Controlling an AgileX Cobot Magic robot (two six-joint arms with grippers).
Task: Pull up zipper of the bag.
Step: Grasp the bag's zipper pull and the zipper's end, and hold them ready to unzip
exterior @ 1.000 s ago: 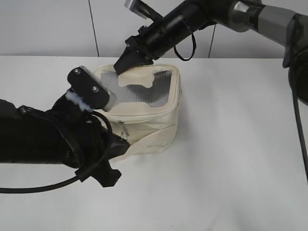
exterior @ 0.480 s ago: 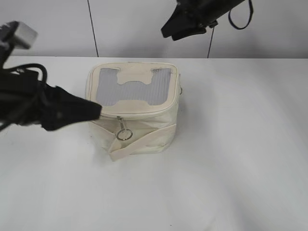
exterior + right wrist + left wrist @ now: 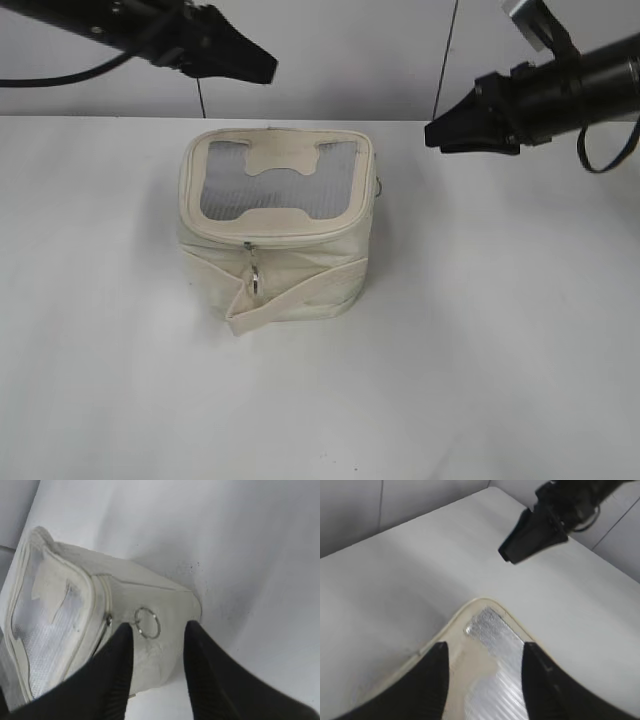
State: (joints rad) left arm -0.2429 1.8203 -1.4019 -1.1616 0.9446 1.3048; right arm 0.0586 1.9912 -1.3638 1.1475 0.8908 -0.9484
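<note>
The cream-beige bag stands in the middle of the white table, with its grey top panel and H-shaped patch facing up. The zipper runs round the top edge. One silver ring pull hangs at the front, another at the right side. My left gripper is open and empty, in the air behind and left of the bag. In the left wrist view my left gripper looks down on the bag's top corner. My right gripper is open and empty, apart from the bag, which is on its left. In the right wrist view my right gripper has a ring pull on the bag's side between its fingertips, farther off.
The bag's wide cream strap wraps its front lower part, with a loose end at the bottom left. A grey panelled wall stands behind the table. My right gripper also shows in the left wrist view.
Both arms have drawn away from the bag. The left arm rose from the bag's front left to the back left. The right gripper moved off the bag's top to the right.
</note>
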